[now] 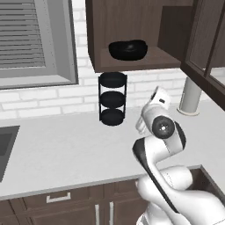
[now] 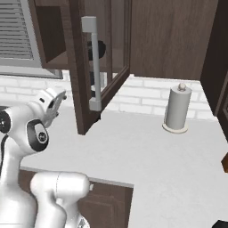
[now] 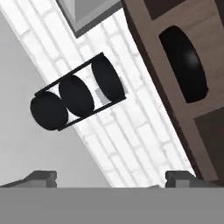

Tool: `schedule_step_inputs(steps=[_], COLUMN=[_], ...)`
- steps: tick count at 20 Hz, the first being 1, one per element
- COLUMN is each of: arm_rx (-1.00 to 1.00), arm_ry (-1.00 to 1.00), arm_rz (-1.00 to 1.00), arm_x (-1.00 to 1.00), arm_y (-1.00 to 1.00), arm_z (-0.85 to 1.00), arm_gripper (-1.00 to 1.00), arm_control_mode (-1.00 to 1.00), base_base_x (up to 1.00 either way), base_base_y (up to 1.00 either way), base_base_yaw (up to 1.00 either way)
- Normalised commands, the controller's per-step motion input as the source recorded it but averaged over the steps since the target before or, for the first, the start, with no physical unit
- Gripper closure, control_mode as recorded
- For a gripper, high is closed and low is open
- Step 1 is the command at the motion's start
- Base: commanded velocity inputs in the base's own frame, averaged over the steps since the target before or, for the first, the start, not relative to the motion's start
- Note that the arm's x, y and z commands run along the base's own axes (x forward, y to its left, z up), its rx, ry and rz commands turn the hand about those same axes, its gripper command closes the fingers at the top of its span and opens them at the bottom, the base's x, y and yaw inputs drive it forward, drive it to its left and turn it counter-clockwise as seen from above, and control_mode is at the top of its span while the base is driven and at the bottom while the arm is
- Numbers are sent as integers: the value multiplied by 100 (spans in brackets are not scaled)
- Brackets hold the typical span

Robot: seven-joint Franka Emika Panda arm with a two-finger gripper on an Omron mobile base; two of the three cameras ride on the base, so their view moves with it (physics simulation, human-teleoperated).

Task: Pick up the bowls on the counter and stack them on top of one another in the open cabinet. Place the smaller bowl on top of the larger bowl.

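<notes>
Spread and empty, the two-finger claw (image 3: pixel 111 177) hangs above the light grey-white stone tabletop (image 1: pixel 66 149), facing the three-tier black wire rack (image 1: pixel 113 99). A glossy black round bowl (image 1: pixel 128 49) sits in the dark brown wooden open cabinet (image 1: pixel 132 63); whether both bowls are stacked there cannot be told. Judging by this, placing looks done or nearly so. No writing is legible.

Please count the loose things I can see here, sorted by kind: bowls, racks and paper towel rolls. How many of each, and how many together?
Black bowls: 1, on the open cabinet shelf; whether a second bowl sits nested in it cannot be told.
Three-tier black wire racks: 1, on the counter.
Paper towel rolls: 1, upright on the counter.
Total: 3
</notes>
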Motion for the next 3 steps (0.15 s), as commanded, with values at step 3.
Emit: schedule_step_inputs(steps=[3], arm_rx=[-8], arm_ry=[13], arm_rz=[7], arm_x=[-100], arm_y=[-2], arm_z=[-56], arm_gripper=[-100], arm_control_mode=[-100], base_base_x=[0], base_base_y=[0], base_base_yaw=[0])
